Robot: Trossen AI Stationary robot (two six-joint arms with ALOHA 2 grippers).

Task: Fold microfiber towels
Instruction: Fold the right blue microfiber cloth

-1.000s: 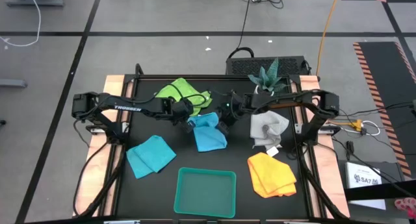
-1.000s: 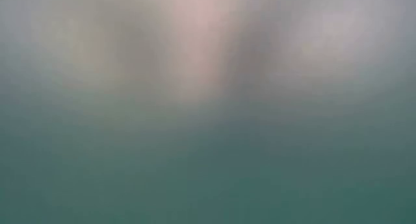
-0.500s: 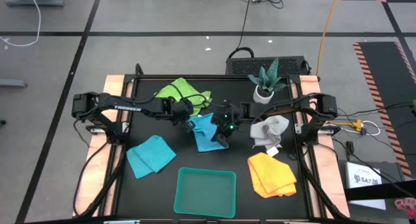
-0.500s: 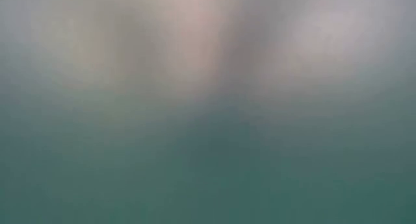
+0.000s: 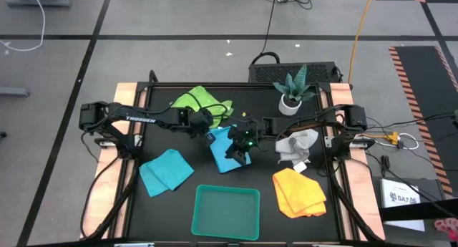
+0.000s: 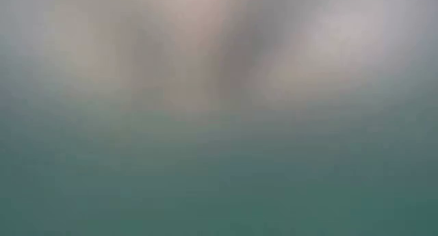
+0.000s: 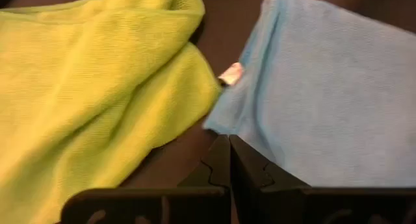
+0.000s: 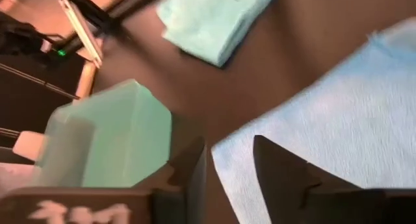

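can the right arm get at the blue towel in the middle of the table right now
Probably yes. The right gripper is already over the middle blue towel with its fingers apart and cloth showing between them. The left gripper, shut at the towel's far corner, does not block it.

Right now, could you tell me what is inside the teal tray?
The teal tray looks empty; only its bare floor shows. All five towels lie outside it on the table. Nothing covers it.

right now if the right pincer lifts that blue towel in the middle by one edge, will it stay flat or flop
Probably flop: the blue towel already lies rumpled, its edge curling in the left wrist view. It looks thin and light, so the unpinched part would likely drape and drag. The left pincer, shut at its corner, is not holding that end down.
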